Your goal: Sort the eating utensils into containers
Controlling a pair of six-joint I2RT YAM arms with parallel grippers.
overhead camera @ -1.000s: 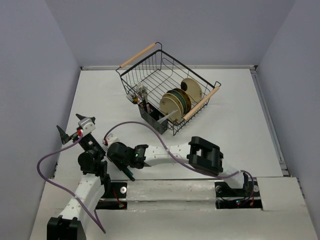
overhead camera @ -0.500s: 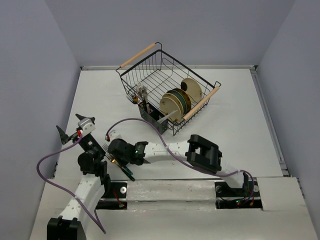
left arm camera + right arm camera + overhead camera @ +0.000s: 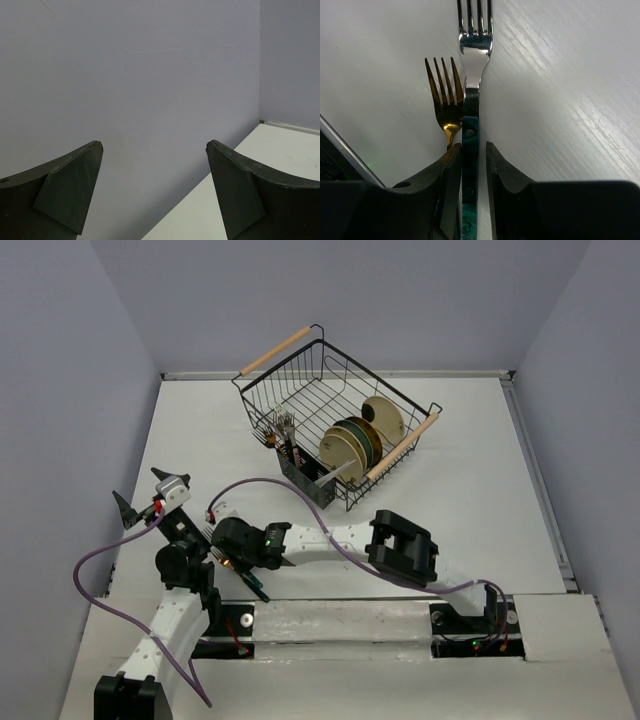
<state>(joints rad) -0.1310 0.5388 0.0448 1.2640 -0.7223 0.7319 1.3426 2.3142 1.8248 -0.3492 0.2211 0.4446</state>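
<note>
A fork with a teal handle [image 3: 471, 100] and a silver head lies on the white table, with a gold-headed fork [image 3: 443, 90] close on its left. My right gripper [image 3: 472, 148] straddles the teal handle. Its left finger is against the handle and a thin gap shows at its right finger, so the jaws are nearly closed. In the top view this gripper [image 3: 230, 552] is low at the near left. My left gripper [image 3: 155, 145] is open and empty, raised toward the left wall [image 3: 141, 494]. The black caddy [image 3: 303, 476] holds several forks [image 3: 283, 430] inside the basket.
The black wire basket [image 3: 300, 375] with wooden handles stands at the back middle, with several round plates [image 3: 355, 445] upright in it. The grey left wall is close to my left arm. A purple cable [image 3: 275, 483] loops over the right arm.
My right gripper has stayed about where it was over the two forks on the table. The left arm has not moved.
</note>
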